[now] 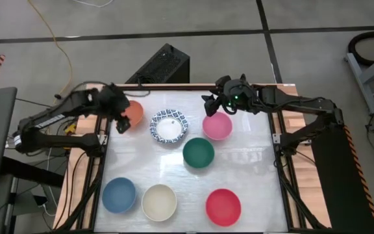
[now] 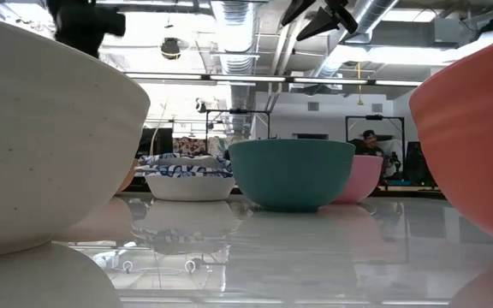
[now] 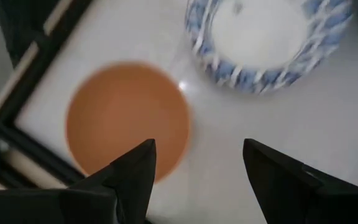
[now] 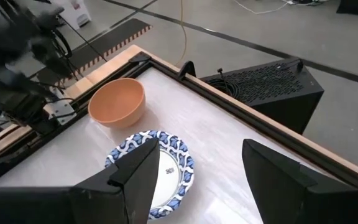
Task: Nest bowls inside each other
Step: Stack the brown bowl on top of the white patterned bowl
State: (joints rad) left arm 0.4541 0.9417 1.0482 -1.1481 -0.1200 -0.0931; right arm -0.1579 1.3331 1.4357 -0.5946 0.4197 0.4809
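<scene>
Seven bowls rest on their bases on the white table. An orange bowl stands in the far left corner. Beside it are a white bowl with a blue patterned rim and a pink bowl. A dark green bowl stands mid-table. Blue, cream and red bowls line the near edge. My left gripper hovers open above the orange bowl's left rim, holding nothing. My right gripper hangs open, high over the table's far edge by the pink bowl.
A black box sits on the floor just beyond the table's far edge. The table's raised wooden and black frame runs along that edge. Bare table lies between the bowl rows and right of the dark green bowl.
</scene>
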